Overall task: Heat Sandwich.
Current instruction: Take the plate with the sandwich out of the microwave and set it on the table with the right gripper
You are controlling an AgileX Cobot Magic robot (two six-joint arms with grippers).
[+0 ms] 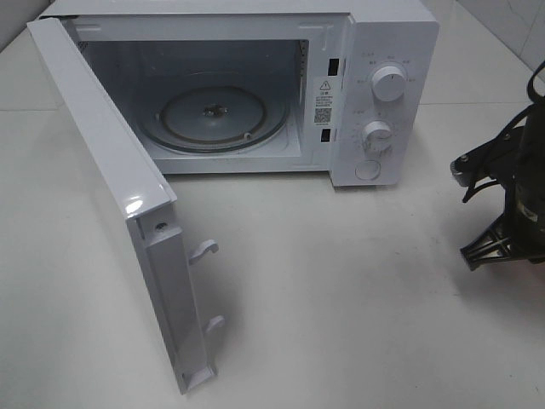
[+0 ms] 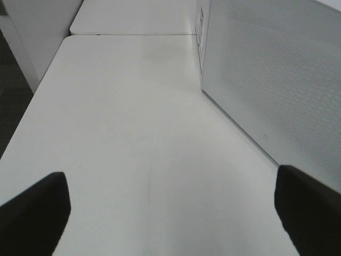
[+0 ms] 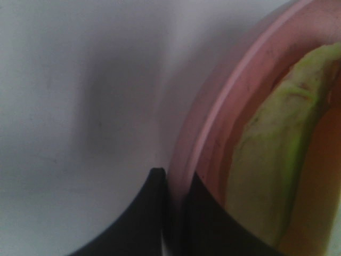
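The right wrist view shows my right gripper (image 3: 176,178) shut on the rim of a round pink plate (image 3: 229,106), one finger outside the rim and one inside. On the plate lies the sandwich (image 3: 272,160), its pale yellow-green edge and an orange-tan part showing. In the exterior high view just the right arm (image 1: 511,196) and a sliver of the plate appear at the right edge; the sandwich is out of that view. My left gripper (image 2: 170,208) is open, nothing between its black fingers (image 2: 34,213), low over the white table beside the microwave door (image 2: 277,80).
A white microwave (image 1: 375,94) stands at the back of the table with its door (image 1: 111,187) swung wide toward the front left. Its glass turntable (image 1: 213,115) lies bare inside. White tabletop (image 1: 341,298) stretches in front of the oven.
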